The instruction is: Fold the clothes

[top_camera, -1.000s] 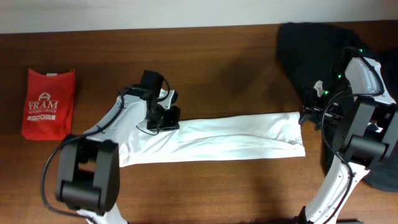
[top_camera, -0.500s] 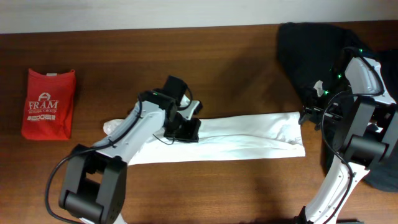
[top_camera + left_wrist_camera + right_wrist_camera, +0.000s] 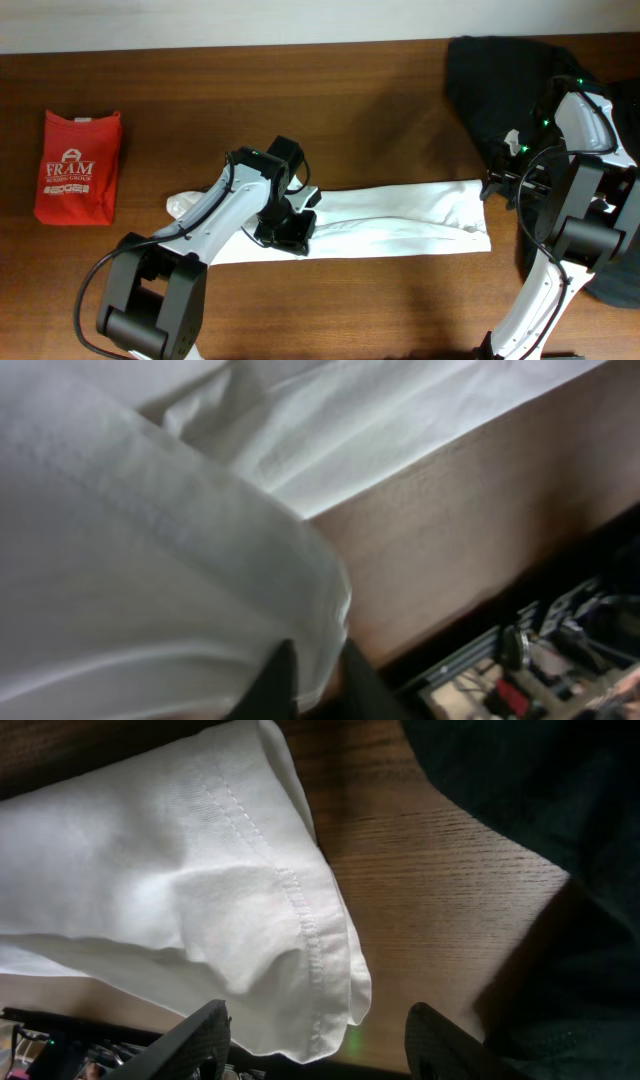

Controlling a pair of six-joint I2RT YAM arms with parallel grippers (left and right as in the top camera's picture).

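The white T-shirt (image 3: 400, 215) lies mid-table (image 3: 380, 110) as a long, wrinkled strip running left to right. We note the left gripper (image 3: 285, 228) down on its left-centre part. In the wrist view a fold of cloth drapes against the dark fingers (image 3: 278, 682), and we cannot tell whether they pinch it. The right gripper (image 3: 335, 1045) sits at the strip's right hem, jaws apart, holding nothing. A black shirt (image 3: 500, 70) lies just beyond, and a red shirt (image 3: 78, 165) lies far left.
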